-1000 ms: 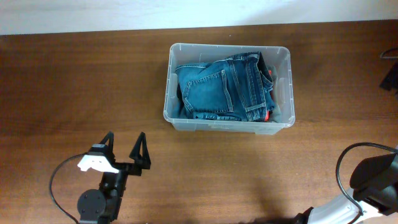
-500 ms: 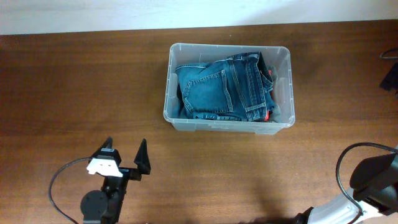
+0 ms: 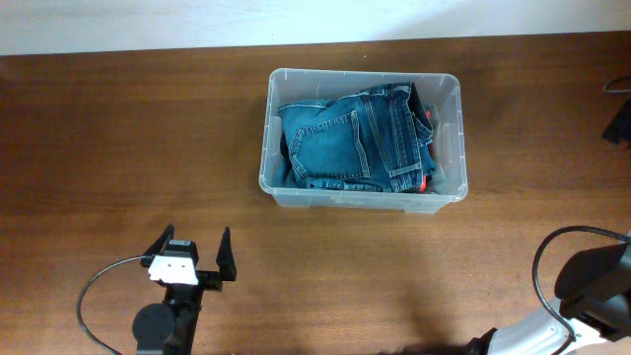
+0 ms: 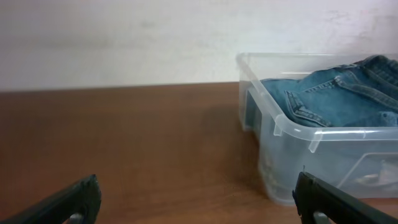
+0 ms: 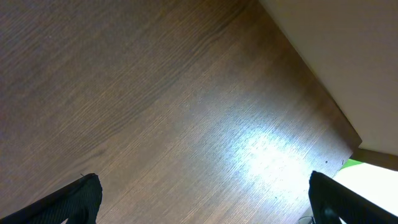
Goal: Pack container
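Since folded jeans [image 3: 350,138] fill the container [image 3: 264,148], which stands ahead and right of the left gripper [image 3: 194,247], it and the right gripper [image 5: 205,205] hang empty, jaws spread wide, probably done packing.

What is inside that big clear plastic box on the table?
Folded blue denim jeans fill the clear plastic rectangular container, with a red scrap peeking out beside them. Anything beneath the jeans is hidden.

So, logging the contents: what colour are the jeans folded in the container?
The jeans are blue denim, clearest in the overhead view.
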{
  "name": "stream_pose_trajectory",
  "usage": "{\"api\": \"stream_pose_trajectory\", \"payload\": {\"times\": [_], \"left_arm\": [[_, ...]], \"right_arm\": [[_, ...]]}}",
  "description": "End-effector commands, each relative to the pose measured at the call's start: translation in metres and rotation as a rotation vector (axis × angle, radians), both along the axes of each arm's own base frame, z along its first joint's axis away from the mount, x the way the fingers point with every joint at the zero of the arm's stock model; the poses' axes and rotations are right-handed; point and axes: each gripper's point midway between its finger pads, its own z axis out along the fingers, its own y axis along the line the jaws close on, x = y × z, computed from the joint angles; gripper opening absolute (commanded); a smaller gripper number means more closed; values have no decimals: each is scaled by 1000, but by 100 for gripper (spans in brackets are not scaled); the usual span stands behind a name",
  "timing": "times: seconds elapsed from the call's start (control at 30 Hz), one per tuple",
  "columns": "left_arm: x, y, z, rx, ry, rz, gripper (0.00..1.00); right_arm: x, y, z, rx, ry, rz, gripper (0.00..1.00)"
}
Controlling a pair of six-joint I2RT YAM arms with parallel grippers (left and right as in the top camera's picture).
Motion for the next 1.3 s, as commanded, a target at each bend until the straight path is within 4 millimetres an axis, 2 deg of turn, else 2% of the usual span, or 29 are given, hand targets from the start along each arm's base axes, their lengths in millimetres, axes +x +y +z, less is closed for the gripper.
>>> {"api": "stream_pose_trajectory", "payload": {"times": [0.0,1.27], "left_arm": [[0,5,1,155,-29,16,99],[0,10,1,186,-27,34,99]], "right_arm": [[-1,-2,2,-12,-1,-10,98],[3,0,-2,-6,8,-3,98]]}}
